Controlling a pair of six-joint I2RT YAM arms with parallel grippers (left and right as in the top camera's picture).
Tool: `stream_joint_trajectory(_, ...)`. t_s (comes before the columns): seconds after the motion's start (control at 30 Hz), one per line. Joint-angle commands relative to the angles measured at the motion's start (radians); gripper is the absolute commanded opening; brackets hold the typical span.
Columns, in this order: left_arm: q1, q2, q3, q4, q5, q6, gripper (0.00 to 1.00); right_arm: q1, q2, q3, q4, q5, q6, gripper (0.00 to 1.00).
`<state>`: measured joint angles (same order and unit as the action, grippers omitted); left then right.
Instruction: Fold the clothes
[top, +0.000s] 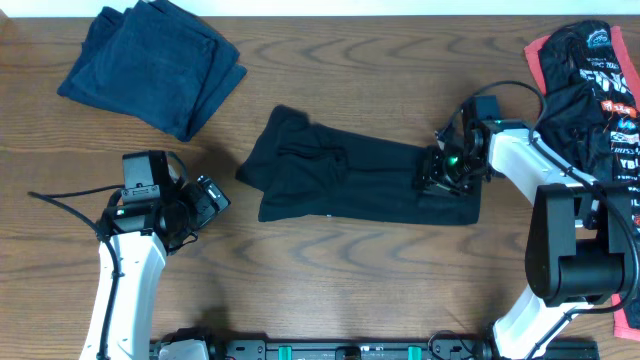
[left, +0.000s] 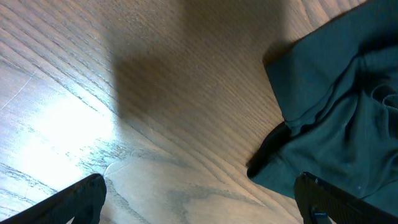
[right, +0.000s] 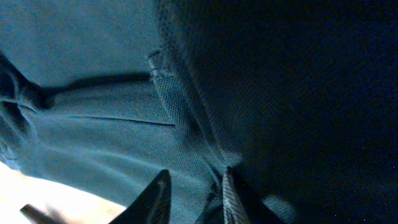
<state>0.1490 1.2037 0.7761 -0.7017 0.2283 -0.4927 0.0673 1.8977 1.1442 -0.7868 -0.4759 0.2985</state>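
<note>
1. Over the right end of the dark garment (top: 340, 175), the right gripper (top: 445, 172) is seen with its fingers (right: 231, 193) part open at a ridge of mesh fabric. The gripper is judged to be placed there so that this end can be lifted over into a fold.
2. The garment is laid across the middle of the table (top: 330, 290). It is narrowed lengthwise, and its left end is bunched and rumpled.
3. The left gripper (top: 212, 200) is held raised just beside the garment's left end, without touching it. Its fingers are spread wide over bare wood, and nothing is held between them. It is probably placed there to pin or take that end when the fold is made.
4. A folded dark blue pile (top: 150, 65) is set at the far left of the table, well apart from the garment. It is judged to be finished work.
5. A red and black heap (top: 590, 80) is piled at the right edge, close behind the right arm. It is likely waiting to be folded.
6. Nothing is seen lying on the garment between the two grippers. The rumpled left end is judged the main hindrance to a flat fold. The heap is near enough to the right arm to be brushed on a wide swing.
</note>
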Motion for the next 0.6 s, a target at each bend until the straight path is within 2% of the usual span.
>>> stream_joint_trajectory(0.0,0.004,0.005,-0.006,-0.001,-0.013,0.014,0.98,-0.004,0.006,-0.011,-0.036,0.016,0.047,0.29)
stream_joint_trajectory(0.27,0.004,0.005,-0.006,-0.001,-0.013,0.014,0.98,-0.042,-0.039,0.039,-0.089,0.016,0.035,0.31)
stream_joint_trajectory(0.4,0.004,0.005,-0.006,-0.001,-0.013,0.014,0.98,-0.061,-0.113,0.105,-0.158,0.017,-0.002,0.37)
stream_joint_trajectory(0.57,0.004,0.005,-0.006,-0.001,-0.013,0.015,0.98,-0.092,-0.209,0.122,-0.186,0.085,-0.008,0.50)
